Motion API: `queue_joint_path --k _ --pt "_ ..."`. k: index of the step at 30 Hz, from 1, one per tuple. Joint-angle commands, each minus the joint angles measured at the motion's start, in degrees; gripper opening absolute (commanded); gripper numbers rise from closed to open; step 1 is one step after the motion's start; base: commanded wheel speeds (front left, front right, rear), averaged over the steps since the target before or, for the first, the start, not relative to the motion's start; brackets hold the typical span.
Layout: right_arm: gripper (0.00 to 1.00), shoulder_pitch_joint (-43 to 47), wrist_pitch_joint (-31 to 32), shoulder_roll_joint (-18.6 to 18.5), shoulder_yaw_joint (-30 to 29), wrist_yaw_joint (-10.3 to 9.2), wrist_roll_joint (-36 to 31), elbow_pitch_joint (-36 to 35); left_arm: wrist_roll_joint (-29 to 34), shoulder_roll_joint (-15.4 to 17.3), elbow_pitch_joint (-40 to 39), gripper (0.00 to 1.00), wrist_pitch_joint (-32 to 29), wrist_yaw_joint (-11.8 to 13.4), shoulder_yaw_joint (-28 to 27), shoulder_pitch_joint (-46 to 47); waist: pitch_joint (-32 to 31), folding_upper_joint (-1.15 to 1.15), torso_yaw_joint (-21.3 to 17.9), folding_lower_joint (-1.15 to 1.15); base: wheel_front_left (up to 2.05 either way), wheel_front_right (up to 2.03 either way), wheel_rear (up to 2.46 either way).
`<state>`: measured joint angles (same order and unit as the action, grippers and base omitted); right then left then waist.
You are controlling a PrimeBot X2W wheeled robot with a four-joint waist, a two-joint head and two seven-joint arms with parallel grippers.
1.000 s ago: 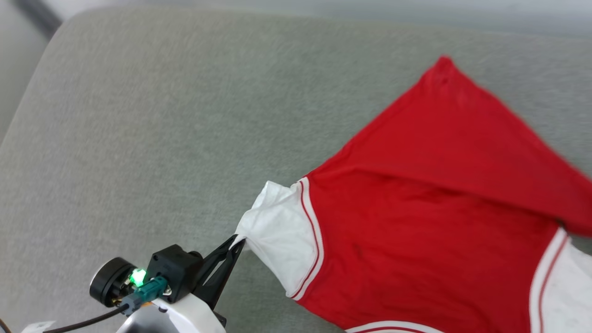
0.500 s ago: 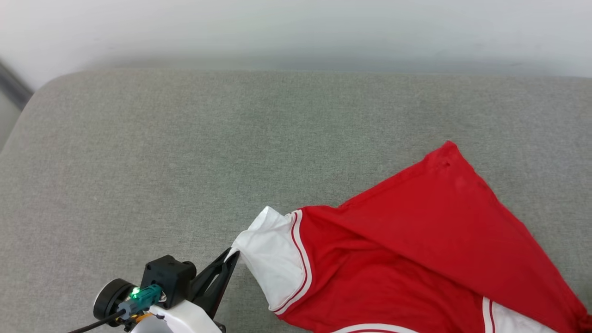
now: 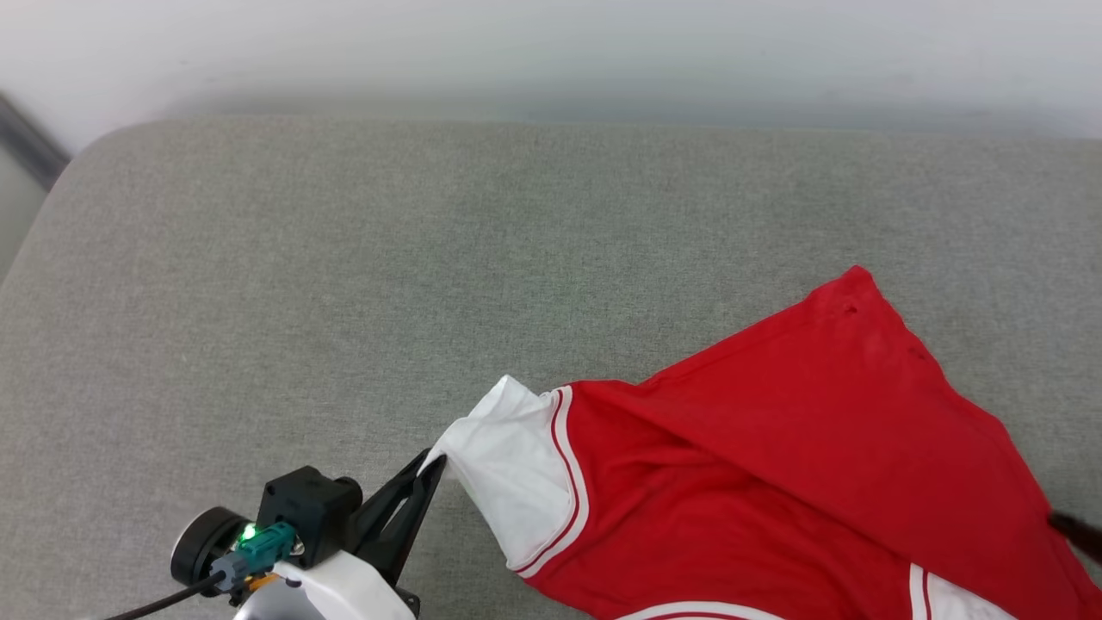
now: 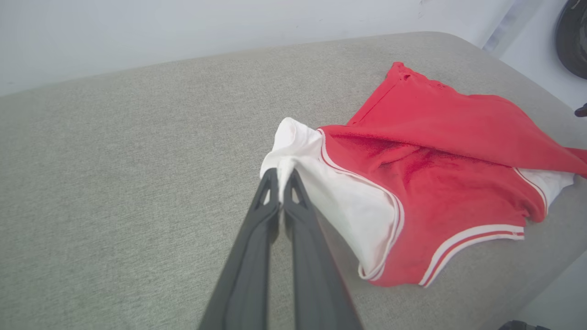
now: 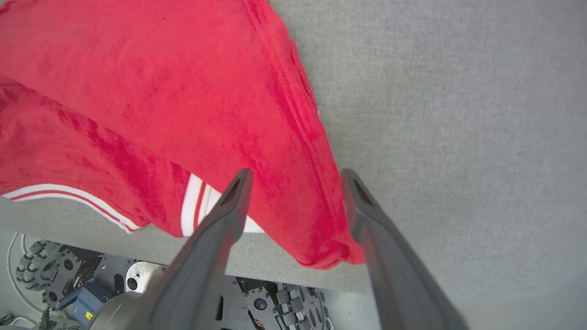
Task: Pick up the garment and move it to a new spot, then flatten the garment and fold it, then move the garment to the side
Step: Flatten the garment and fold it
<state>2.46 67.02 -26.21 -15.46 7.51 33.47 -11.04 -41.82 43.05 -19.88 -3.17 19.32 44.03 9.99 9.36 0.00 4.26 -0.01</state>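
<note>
The left gripper (image 3: 428, 469) is seen nearest, at the left end of the garment (image 3: 775, 482). Its fingers are pressed together on the hem of the white sleeve (image 3: 508, 465). The cloth is pinched between the tips and drawn into a small peak, so that end of the sleeve is raised off the grey cushion (image 3: 344, 258). The hold is judged to be placed there so the shirt can be pulled out sideways and flattened.

At the garment's right end, the right gripper (image 5: 296, 176) is held with its fingers spread apart over a red corner close to the cushion's near edge. Nothing is clamped by it. It is judged to be set there for a second hold, so that tension can be shared across the cloth.

The garment itself is laid crumpled on the cushion, with a red flap folded diagonally over its body and striped trim along its near edge. No lettering is shown on the upturned side.

Beyond the garment's far corner, bare cushion is spread, and a pale wall (image 3: 516, 52) is seen behind it.
</note>
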Motion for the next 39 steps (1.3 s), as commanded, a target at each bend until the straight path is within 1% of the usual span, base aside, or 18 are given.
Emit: queue_joint_path --k 1,4,8,11,15,17,19,27,31,35,36,37,38,39 --pt "1.0 -1.8 0.4 -0.3 0.5 -0.04 0.5 -0.9 0.4 0.2 -0.4 0.0 0.0 0.0 -0.2 0.9 0.8 0.0 0.5 0.01 0.0 0.0 0.0" --pt "1.0 -7.2 1.7 -1.3 2.4 -0.04 0.9 -2.6 1.1 0.3 -1.5 0.0 -0.3 0.0 -0.2 1.8 2.5 0.0 1.6 0.01 0.0 0.0 0.0" --pt "1.0 -15.0 3.7 -2.1 7.4 -0.04 -0.8 -1.6 1.9 0.1 -2.8 0.0 -0.7 0.0 0.1 3.0 4.6 0.0 3.1 0.01 0.0 0.0 0.0" --pt "1.0 -20.9 4.5 -1.0 10.8 -0.04 -2.3 1.6 2.7 -0.3 -3.5 0.0 -1.2 -0.4 0.5 4.4 6.7 0.0 4.8 0.01 0.0 0.0 0.0" --pt "1.0 -28.1 5.1 -0.1 12.7 -0.04 -4.8 7.3 3.7 -1.4 -4.2 0.0 -1.7 -1.0 1.1 6.3 9.7 0.0 7.5 0.01 0.0 0.0 0.0" --pt "1.0 -30.8 5.5 -0.3 13.0 -0.04 -6.7 10.0 4.0 -1.9 -4.5 0.0 -1.9 -1.0 1.4 7.0 11.2 0.0 8.8 0.01 0.0 0.0 0.0" --pt "1.0 -33.1 5.7 -1.2 13.6 -0.04 -8.4 12.4 4.2 -2.6 -4.6 0.0 -1.7 -1.3 1.6 7.7 12.6 0.0 10.0 0.01 0.0 0.0 0.0" --pt "1.0 -36.9 4.6 -2.7 14.9 -0.04 -12.5 20.4 5.0 -5.4 -3.1 0.0 -0.8 -2.6 2.9 9.8 15.8 0.0 13.3 0.01 0.0 0.0 0.0" --pt "1.0 -35.7 4.7 -3.7 16.7 -0.04 -12.9 23.5 5.0 -6.0 -2.3 0.0 -0.5 -2.9 3.0 10.5 16.4 0.0 14.1 0.01 0.0 0.0 0.0" --pt "1.0 -32.9 5.8 -4.0 18.5 -0.04 -11.6 25.5 4.9 -6.2 -1.9 0.0 -0.2 -3.0 2.9 10.6 16.7 0.0 14.5 0.01 0.0 0.0 0.0" --pt "0.94 -32.0 6.2 -4.0 18.9 -0.04 -11.3 25.8 4.8 -6.3 -1.9 0.0 -0.1 -3.1 2.9 10.6 16.7 0.0 14.6 0.01 0.0 0.0 0.0" --pt "0.42 -31.3 6.7 -4.0 19.3 -0.04 -11.0 25.9 4.8 -6.3 -1.8 0.0 -0.1 -3.0 2.9 10.6 16.8 0.0 14.5 0.01 0.0 0.0 0.0" --pt "0.01 -30.6 7.1 -4.1 19.7 -0.04 -10.7 25.9 4.7 -6.3 -1.7 0.0 -0.1 -3.0 2.9 10.6 16.7 0.0 14.5 0.01 0.0 0.0 0.0" --pt "0.0 -30.1 7.2 -4.2 20.0 -0.03 -10.6 25.9 4.7 -6.3 -1.6 0.0 -0.1 -3.0 2.9 10.5 16.7 0.0 14.4 0.01 0.0 0.0 0.0"
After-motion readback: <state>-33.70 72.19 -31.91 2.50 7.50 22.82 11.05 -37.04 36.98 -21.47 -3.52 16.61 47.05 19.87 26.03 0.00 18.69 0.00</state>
